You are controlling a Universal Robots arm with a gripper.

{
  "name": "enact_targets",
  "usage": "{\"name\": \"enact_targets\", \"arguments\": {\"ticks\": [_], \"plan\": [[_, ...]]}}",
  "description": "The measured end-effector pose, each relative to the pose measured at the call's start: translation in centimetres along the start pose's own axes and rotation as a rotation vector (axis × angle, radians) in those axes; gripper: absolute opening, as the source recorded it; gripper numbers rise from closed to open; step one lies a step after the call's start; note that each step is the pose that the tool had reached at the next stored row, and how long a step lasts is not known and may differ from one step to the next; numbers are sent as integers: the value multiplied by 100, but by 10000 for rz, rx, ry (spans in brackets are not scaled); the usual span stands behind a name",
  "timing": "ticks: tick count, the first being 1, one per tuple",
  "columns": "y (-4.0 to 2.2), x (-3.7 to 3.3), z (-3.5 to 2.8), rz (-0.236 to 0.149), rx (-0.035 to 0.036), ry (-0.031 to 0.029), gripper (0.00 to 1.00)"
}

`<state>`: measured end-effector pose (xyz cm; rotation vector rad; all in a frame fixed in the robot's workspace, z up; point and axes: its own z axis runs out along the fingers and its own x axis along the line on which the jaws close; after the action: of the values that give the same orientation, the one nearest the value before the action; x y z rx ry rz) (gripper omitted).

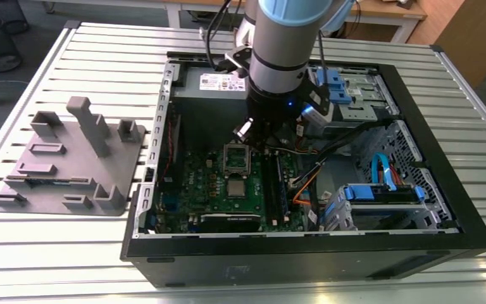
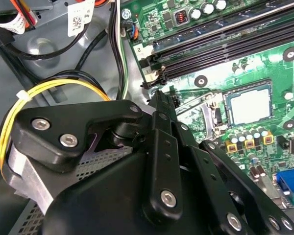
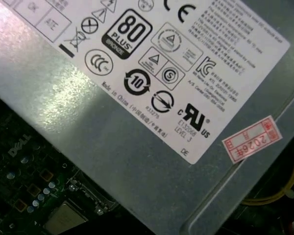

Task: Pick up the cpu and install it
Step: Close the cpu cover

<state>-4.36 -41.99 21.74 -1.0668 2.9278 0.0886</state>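
the cpu (image 2: 248, 106) lies flat in the socket on the green motherboard (image 1: 218, 190), right of centre in the second wrist view. the gripper (image 1: 255, 136) hangs just above, centre of the exterior view; its claw is pressed together. a good seat probably means square, level and unforced.

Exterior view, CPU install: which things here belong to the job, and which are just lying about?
Part of the job:
- cpu, lying flat on the green motherboard
- open socket frame beside it
- gripper, above the socket frame

Just lying about:
- grey plastic tray with upright posts, outside the case
- power supply
- blue drive caddy
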Motion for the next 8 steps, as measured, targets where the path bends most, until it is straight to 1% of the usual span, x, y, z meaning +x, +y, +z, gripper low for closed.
{"name": "enact_targets", "arguments": {"ticks": [3, 8], "plan": [[14, -12, 22, 5, 0, 2, 11], [26, -22, 44, 6, -32, -26, 11]]}}
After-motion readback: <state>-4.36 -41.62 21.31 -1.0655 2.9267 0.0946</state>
